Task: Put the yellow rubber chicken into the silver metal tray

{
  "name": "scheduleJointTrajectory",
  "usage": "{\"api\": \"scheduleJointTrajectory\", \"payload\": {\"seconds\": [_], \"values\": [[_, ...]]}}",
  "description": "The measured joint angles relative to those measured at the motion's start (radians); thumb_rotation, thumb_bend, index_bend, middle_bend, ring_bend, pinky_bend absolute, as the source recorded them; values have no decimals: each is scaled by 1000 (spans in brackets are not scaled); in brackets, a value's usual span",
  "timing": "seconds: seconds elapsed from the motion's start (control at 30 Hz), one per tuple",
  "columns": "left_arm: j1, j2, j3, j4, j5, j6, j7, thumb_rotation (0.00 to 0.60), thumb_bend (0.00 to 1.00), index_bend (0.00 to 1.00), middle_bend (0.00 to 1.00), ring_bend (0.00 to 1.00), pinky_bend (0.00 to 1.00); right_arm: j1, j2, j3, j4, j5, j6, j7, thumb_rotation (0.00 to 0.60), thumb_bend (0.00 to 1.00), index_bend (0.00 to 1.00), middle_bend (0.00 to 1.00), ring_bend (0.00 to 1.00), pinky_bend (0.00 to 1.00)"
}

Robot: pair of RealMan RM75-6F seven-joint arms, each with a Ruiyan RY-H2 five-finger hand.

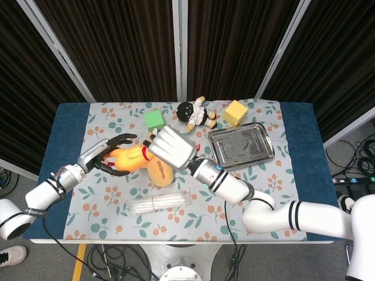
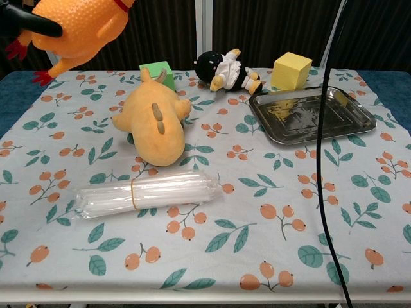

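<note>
I have the yellow rubber chicken up off the surface, over its left half and well apart from the silver metal tray, which lies flat near the yellow block. My right hand grips its neck end, and my left hand has its dark fingers curled around the body. Below, the orange plush toy lies beside the green block, with the doll farther back and the bundle of clear straws toward me.

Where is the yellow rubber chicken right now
The yellow rubber chicken is up off the table at its left side, between the left hand and right hand, above the orange plush toy.
</note>
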Motion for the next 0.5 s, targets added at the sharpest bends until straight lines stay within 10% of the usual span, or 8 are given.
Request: {"api": "scheduleJointTrajectory", "payload": {"seconds": [0.5], "values": [[21, -78, -44, 30, -200, -23, 154, 600, 541, 676, 726, 693, 779, 14, 10, -42, -41, 43, 24, 5, 600, 301, 914, 762, 739, 989]]}}
